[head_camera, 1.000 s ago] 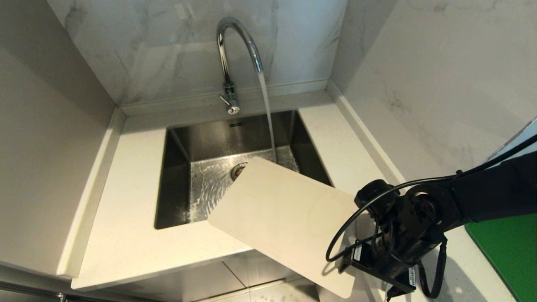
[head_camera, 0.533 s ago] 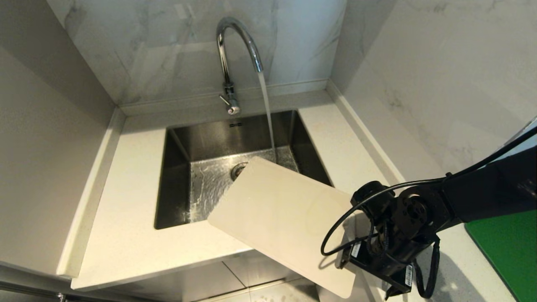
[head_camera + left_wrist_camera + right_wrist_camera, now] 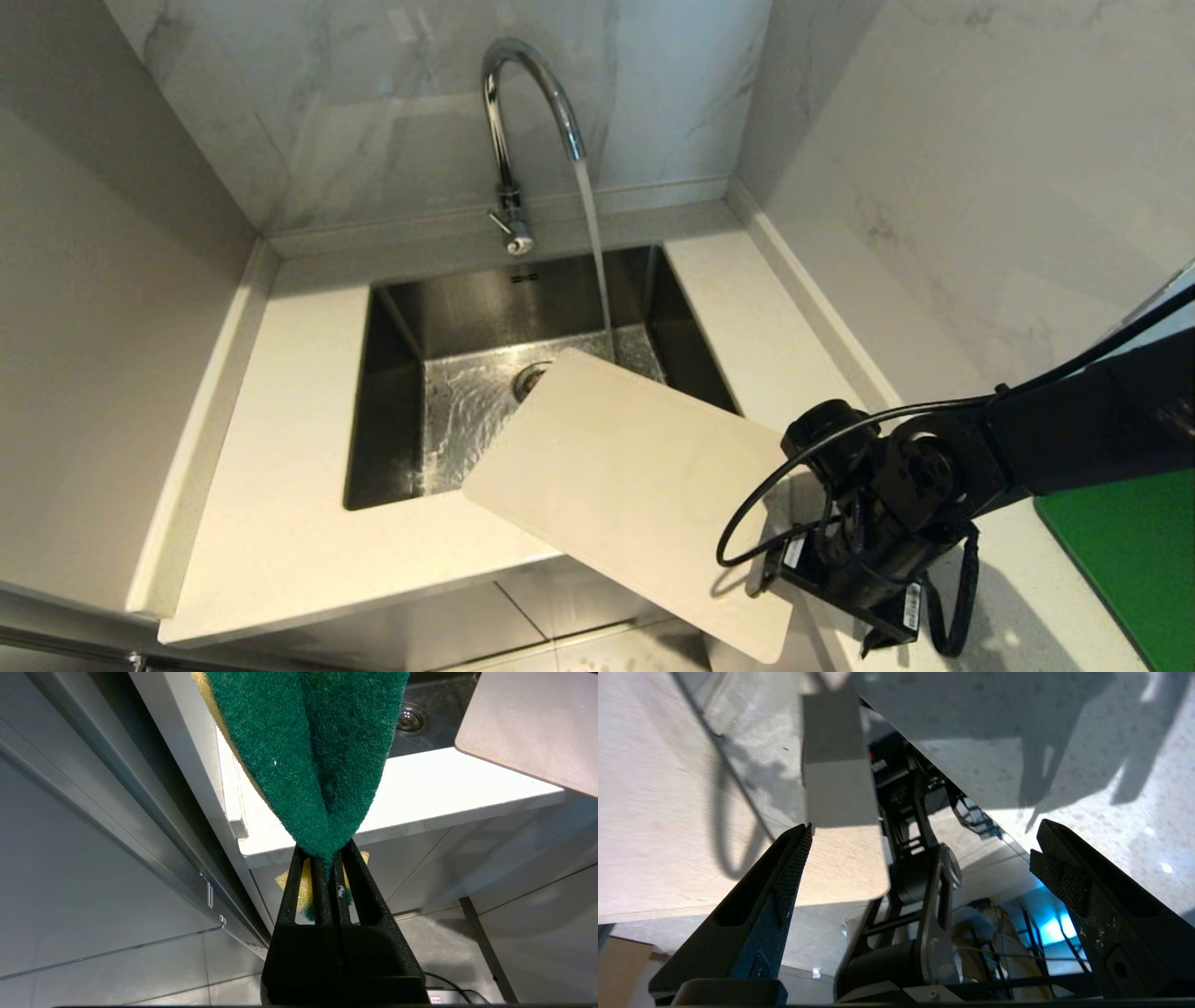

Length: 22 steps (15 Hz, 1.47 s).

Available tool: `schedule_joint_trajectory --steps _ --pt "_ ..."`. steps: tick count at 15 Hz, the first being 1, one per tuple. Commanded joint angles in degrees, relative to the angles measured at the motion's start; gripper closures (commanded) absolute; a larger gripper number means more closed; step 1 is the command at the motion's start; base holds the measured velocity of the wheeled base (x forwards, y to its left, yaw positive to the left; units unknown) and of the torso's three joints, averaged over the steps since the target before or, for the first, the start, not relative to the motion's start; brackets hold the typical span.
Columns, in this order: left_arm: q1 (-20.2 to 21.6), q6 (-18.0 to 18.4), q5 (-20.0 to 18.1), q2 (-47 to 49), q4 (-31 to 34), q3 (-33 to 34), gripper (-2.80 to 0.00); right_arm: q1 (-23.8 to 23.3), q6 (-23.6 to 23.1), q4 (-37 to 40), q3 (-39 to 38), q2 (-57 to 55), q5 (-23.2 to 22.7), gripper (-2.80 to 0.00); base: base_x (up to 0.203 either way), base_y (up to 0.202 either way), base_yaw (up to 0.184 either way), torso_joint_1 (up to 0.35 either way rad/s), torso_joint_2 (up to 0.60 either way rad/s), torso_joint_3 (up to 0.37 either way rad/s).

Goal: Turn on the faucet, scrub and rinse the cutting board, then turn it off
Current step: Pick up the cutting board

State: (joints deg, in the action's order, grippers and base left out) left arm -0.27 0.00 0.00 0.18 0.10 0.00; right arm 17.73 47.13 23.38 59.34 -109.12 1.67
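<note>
Head view, change: the right arm (image 3: pixel 1027 448) near right has moved its wrist slightly left, toward the board, from a second ago; the board, tap and stream have not moved
Head view, board: the board (image 3: pixel 625 485) lies slanted, its far corner over the sink (image 3: pixel 392 401), its middle on the near counter lip, its near corner jutting past the counter (image 3: pixel 280 467) edge over the floor
Head view, tap: the faucet (image 3: pixel 513 121) stands at the far rim of the sink, water (image 3: pixel 594 252) running from its spout to the basin floor just beyond the board's far corner
Head view, sink: wet steel basin, drain (image 3: pixel 530 378) partly covered by the board
Head view, room: bare counter left of the sink; walls close on left, far and right sides; a green mat (image 3: pixel 1130 551) at near right
Left wrist view, hand: the left gripper (image 3: pixel 332 858) is clamped on a folded sponge (image 3: pixel 308 751), below the counter edge, with the board's corner beyond
Right wrist view, hand: the right gripper (image 3: pixel 915 858) stands wide, holding nothing; one finger (image 3: pixel 784 882) is just beside the board's near edge, whether touching I cannot tell
</note>
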Motion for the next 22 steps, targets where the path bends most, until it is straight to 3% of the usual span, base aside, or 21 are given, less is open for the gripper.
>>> schedule_joint_trajectory --steps 1,11,15,17,22 --pt "0.0 0.0 0.0 -0.01 -0.01 0.0 0.0 0.03 0.1 -0.68 0.16 -0.47 0.1 -2.8 0.0 0.0 0.0 0.0 0.0 0.0" --pt "0.0 0.0 0.0 -0.01 -0.01 0.0 0.0 0.03 -2.83 -2.02 0.6 -1.41 0.18 -2.8 0.0 0.0 0.0 0.0 0.0 0.0" --pt "0.0 0.0 0.0 0.08 -0.01 0.0 0.0 0.03 -7.11 -2.02 0.5 -1.35 0.42 -2.8 0.0 0.0 0.0 0.0 0.0 0.0" --pt "0.0 0.0 0.0 0.04 -0.01 0.0 0.0 0.28 -6.93 -1.76 0.68 -1.48 0.09 -2.8 0.0 0.0 0.0 0.0 0.0 0.0" --pt "0.0 0.0 0.0 -0.01 -0.01 0.0 0.0 7.04 -2.74 -1.64 0.79 -2.81 -0.05 -2.8 0.0 0.0 0.0 0.0 0.0 0.0"
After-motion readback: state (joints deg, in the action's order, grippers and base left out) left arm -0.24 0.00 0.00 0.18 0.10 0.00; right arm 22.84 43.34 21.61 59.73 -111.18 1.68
